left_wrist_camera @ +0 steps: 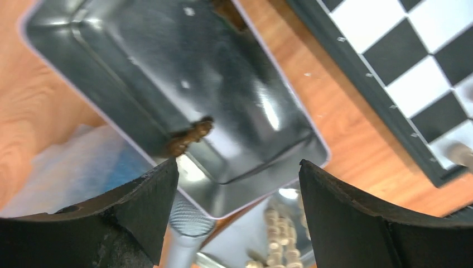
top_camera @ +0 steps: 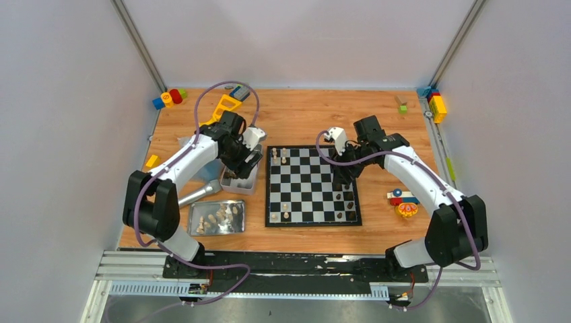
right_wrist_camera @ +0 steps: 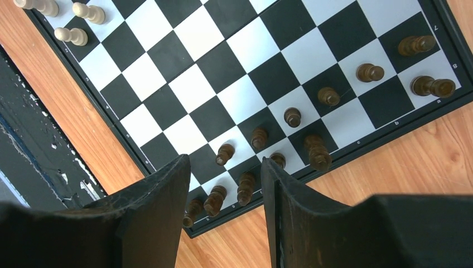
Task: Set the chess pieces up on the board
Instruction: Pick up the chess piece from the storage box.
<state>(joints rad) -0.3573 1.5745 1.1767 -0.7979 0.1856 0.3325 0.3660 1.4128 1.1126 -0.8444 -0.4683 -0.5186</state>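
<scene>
Nearest the arm bases, the near tray (top_camera: 194, 227) holds a loose heap of cream pieces (top_camera: 219, 217), lying every way and touching one another. Just beyond it, the left gripper (left_wrist_camera: 239, 167) hangs with its jaws spread wide and nothing between them, over the farther tray (left_wrist_camera: 111, 67). That tray is nearly bare: two dark pieces lie in it, one by each long wall

The board (top_camera: 306, 185) sits to the right of both trays. A few cream figures stand at its left corners, near and far, and the dark pieces (right_wrist_camera: 318, 152) crowd its right edge. The right gripper (right_wrist_camera: 226, 162) hovers above that crowded edge, jaws partly apart and empty as far as the wrist view shows; the figures seen in the gap stand on the squares below

These look like small turned figures, so I judge them light, rigid and smooth enough to slip or roll. A lying one is best pinched across its waist, where the profile narrows, with the fingers squared to its axis, since the shiny tray floor gives no friction to stop it skating. A standing one wants a hold just under the head, lowered straight, because the neighbours on the edge stand close and would topple at a brush

Toy blocks (top_camera: 170, 97) lie at the far corners, well apart from all this
</scene>
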